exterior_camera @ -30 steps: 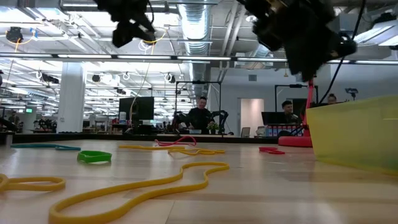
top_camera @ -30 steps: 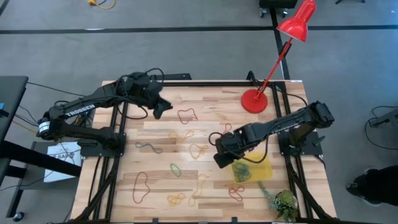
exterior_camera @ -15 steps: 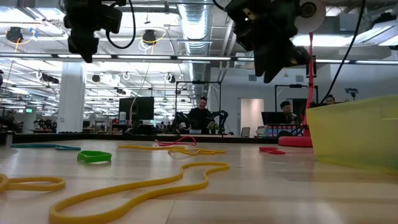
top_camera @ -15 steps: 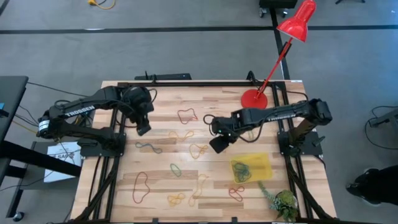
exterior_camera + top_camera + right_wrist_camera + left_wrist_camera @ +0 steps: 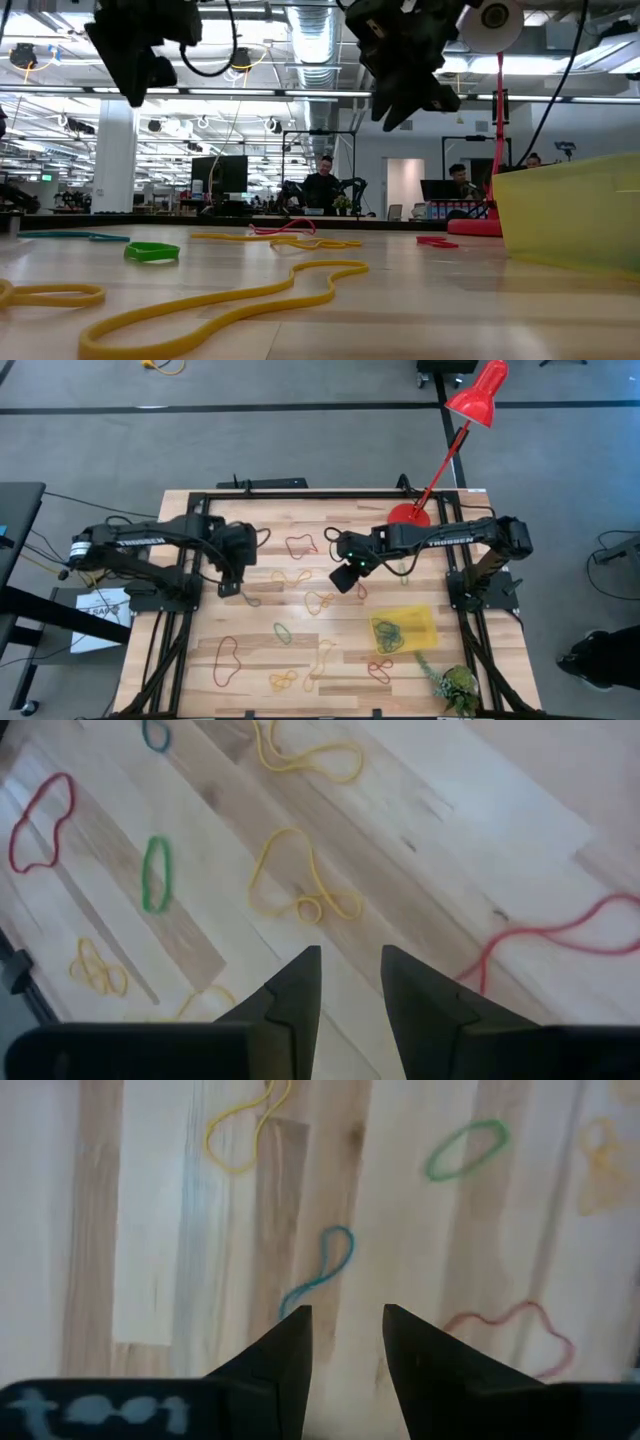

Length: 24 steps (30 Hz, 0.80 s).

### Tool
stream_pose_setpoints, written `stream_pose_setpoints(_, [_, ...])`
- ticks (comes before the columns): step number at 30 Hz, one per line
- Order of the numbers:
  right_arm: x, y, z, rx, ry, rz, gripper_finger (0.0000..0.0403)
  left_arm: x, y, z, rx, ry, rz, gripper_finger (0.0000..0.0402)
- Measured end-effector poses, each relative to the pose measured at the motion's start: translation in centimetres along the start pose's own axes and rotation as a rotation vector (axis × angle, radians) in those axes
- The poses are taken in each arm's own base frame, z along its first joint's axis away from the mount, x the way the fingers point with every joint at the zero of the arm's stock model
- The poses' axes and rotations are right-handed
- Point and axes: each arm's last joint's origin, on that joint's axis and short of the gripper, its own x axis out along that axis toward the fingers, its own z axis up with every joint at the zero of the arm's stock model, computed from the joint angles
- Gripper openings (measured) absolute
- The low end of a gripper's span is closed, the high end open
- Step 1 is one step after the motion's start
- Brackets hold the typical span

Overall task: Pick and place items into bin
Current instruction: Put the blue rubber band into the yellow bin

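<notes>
Rubber-band items lie scattered flat on the wooden table (image 5: 200,660): a teal one (image 5: 238,597), a red one (image 5: 300,546), a yellow one (image 5: 320,602) and others. The yellow bin (image 5: 422,622) stands near the right front with several bands inside. My left gripper (image 5: 228,588) hangs open above the table, pointing steeply down, its fingertips just short of the teal band (image 5: 320,1275). My right gripper (image 5: 342,578) hangs open over mid-table, left of and beyond the bin, above the yellow band (image 5: 295,880). Nothing sits between either pair of fingers.
A red desk lamp's round base (image 5: 408,520) stands at the far right, its arm leaning over the edge. A green plant sprig (image 5: 455,682) lies at the near right corner. Black frame rails (image 5: 300,493) border the table. People sit in the room behind.
My left gripper has come from the far left of the table toward the near edge and lower, tipping to point down over the teal band. My right gripper has swung away from the bin toward the far edge and mid-table, rolling as it went.
</notes>
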Motion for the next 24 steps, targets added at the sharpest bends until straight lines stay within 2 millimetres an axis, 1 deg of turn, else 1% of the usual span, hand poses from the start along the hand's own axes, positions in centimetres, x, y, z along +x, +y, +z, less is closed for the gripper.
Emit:
stream_pose_setpoints(5, [0.0,0.0,0.1,-0.016,-0.015,-0.010,0.0102,3.1,-0.8,0.6,0.031,0.015,0.006,0.0114])
stream_pose_setpoints(12, [0.0,0.0,0.1,-0.043,-0.014,-0.012,0.0102,6.2,-1.5,-0.7,0.086,0.085,0.037,0.0114])
stream_pose_setpoints(19, [0.0,-0.1,0.1,-0.039,-0.014,-0.012,0.0102,8.8,-2.1,-2.4,0.169,0.093,0.128,0.0114])
stream_pose_setpoints(21, [0.0,-0.1,0.1,-0.038,-0.014,-0.012,0.0102,9.4,-2.1,-2.6,0.185,0.076,0.141,0.0114])
stream_pose_setpoints(24, [0.0,-0.1,0.1,-0.038,-0.015,-0.012,0.0102,9.9,-2.0,-2.7,0.185,0.076,0.144,0.0114])
